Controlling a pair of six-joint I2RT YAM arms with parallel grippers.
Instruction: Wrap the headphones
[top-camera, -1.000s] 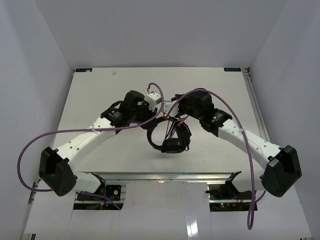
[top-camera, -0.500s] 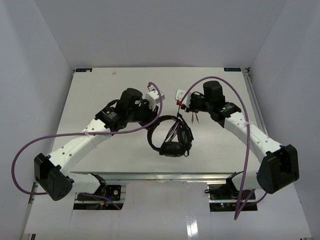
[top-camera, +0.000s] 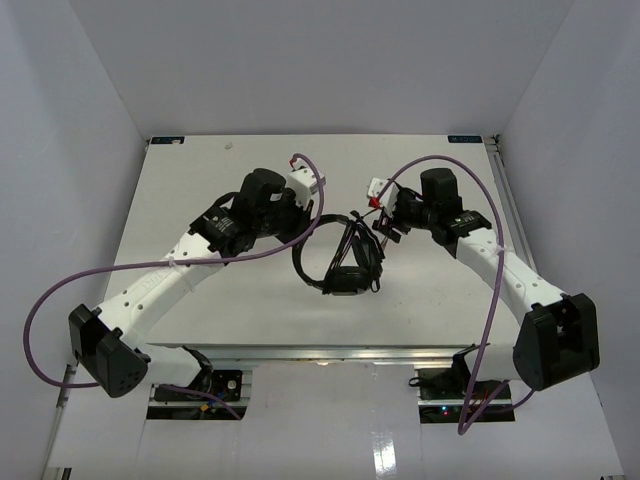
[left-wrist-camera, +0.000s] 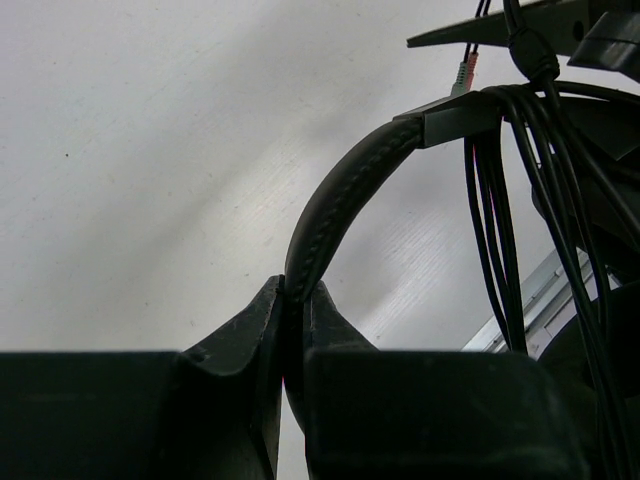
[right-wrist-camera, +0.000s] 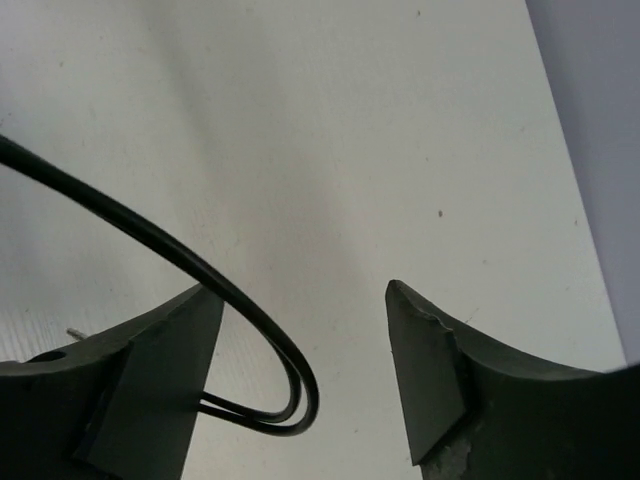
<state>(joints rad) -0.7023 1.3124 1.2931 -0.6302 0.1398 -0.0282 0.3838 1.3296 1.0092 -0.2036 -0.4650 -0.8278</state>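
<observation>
Over the white tabletop (top-camera: 200, 180) my left claw (left-wrist-camera: 295, 292) clamps the headphones (top-camera: 345, 275), cable (left-wrist-camera: 487, 200) mostly looped on, right claw (right-wrist-camera: 297, 290) apart around a last loose loop.

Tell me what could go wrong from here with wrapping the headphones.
1. The right end effector is open and the cable only loops loose between its fingers, so it could slip out and let the coils slacken.
2. The left end effector pinches only the narrow headband, so the headphones may twist or slide in that grip.
</observation>
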